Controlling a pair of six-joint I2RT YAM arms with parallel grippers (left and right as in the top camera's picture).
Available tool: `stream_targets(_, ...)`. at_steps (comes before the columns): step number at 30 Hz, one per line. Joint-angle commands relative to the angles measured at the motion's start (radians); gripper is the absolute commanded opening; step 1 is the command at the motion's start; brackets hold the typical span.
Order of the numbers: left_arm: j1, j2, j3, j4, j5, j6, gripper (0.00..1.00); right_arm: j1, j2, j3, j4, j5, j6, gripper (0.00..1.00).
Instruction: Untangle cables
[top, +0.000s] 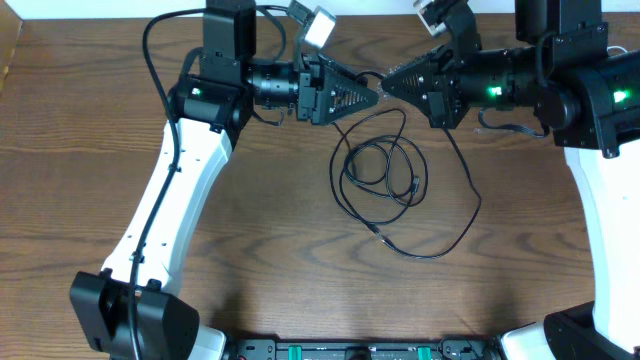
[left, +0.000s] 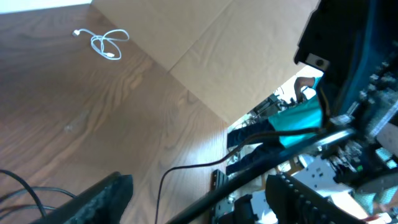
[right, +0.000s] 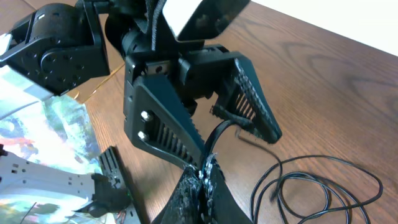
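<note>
Overhead: black cables (top: 383, 172) central on table (top: 80, 150)

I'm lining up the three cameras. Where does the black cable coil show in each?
Overhead: black coil at the picture's centre.
Left wrist: only strands at the bottom left edge, probably part of it.
Right wrist: loops at lower right.
Shared landmark: left gripper, above the coil overhead, central in the right wrist view, its fingers framing the bottom of its own view.
</note>
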Motion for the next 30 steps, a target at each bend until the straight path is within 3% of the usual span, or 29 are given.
stream_targets(1,-0.005,0.001,-0.003,-0.004,-0.043,0.018,0.56,0.007,0.0,0.005,0.003,0.014,0.01,0.01)
stream_targets(3,-0.004,0.001,-0.003,-0.027,-0.074,0.018,0.37,0.002,0.0,0.005,0.003,0.059,0.035,0.01)
stream_targets(5,-0.004,0.001,-0.003,-0.061,-0.126,0.018,0.09,-0.007,-0.001,0.005,0.002,0.117,0.047,0.01)
stream_targets(6,-0.004,0.001,-0.003,-0.068,-0.14,0.018,0.07,-0.01,-0.001,0.005,0.001,0.14,0.048,0.01)
stream_targets(9,-0.004,0.001,-0.003,-0.108,-0.235,0.017,0.07,-0.015,0.005,0.005,-0.006,0.326,0.082,0.01)
stream_targets(11,-0.004,0.001,-0.003,-0.15,-0.322,0.018,0.07,-0.015,0.02,0.005,-0.014,0.391,0.088,0.08)
stream_targets(13,-0.005,0.001,-0.003,-0.181,-0.389,0.018,0.07,-0.015,0.037,0.005,-0.026,0.39,0.07,0.25)
stream_targets(14,-0.004,0.001,-0.003,-0.193,-0.413,0.018,0.07,-0.014,0.047,0.005,-0.036,0.39,0.051,0.39)
stream_targets(16,-0.004,0.001,-0.003,-0.213,-0.461,0.018,0.07,-0.015,0.072,0.005,-0.065,0.391,0.001,0.52)
stream_targets(22,-0.004,0.001,-0.003,-0.231,-0.504,0.018,0.07,-0.014,0.214,0.005,-0.191,0.39,-0.053,0.55)
stream_targets(30,-0.004,0.001,-0.003,-0.243,-0.522,0.018,0.07,-0.015,0.418,0.005,-0.123,0.383,-0.056,0.56)
